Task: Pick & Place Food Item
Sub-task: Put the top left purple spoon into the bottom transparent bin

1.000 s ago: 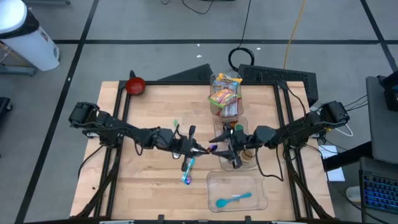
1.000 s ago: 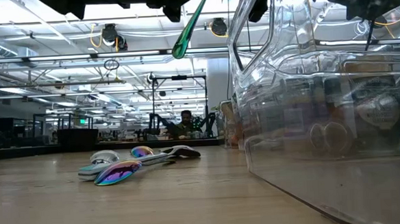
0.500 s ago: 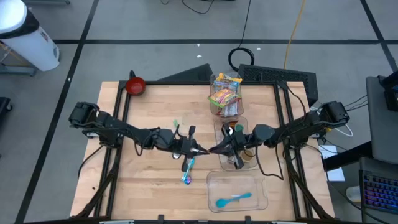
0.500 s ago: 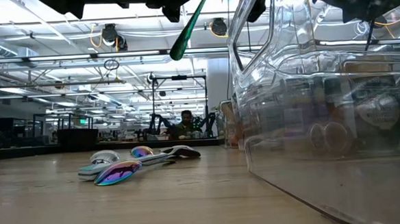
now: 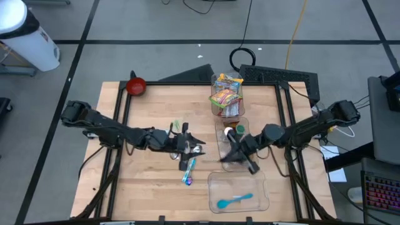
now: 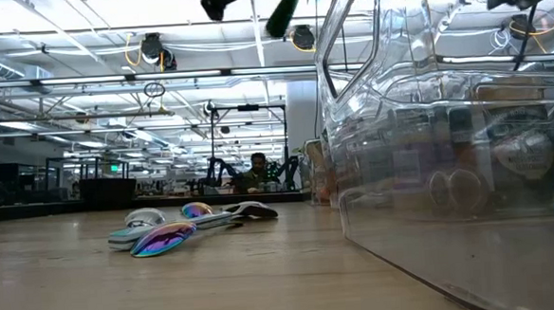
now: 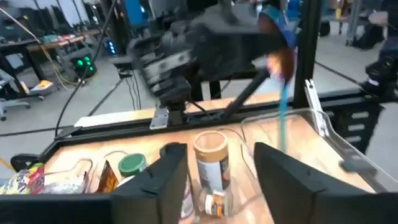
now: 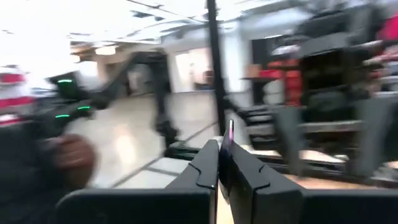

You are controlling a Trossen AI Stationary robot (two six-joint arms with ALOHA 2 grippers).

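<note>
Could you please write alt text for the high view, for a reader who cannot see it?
Two dark arms meet over a wooden table: the left end effector above iridescent spoons, the right end effector by clear food bins. A blue spoon lies in a clear tray.

On the counter (image 5: 144,175), a bowl (image 5: 135,85) is sitting at the far left corner. A bin of snack packets (image 5: 225,95) is standing at the far edge, right of centre, with a tray of jars (image 5: 232,140) just in front of it. Nearer still, a clear box (image 5: 237,192) is holding a spoon (image 5: 234,200). Loose spoons (image 5: 188,170) are lying left of that box, near the middle.
</note>
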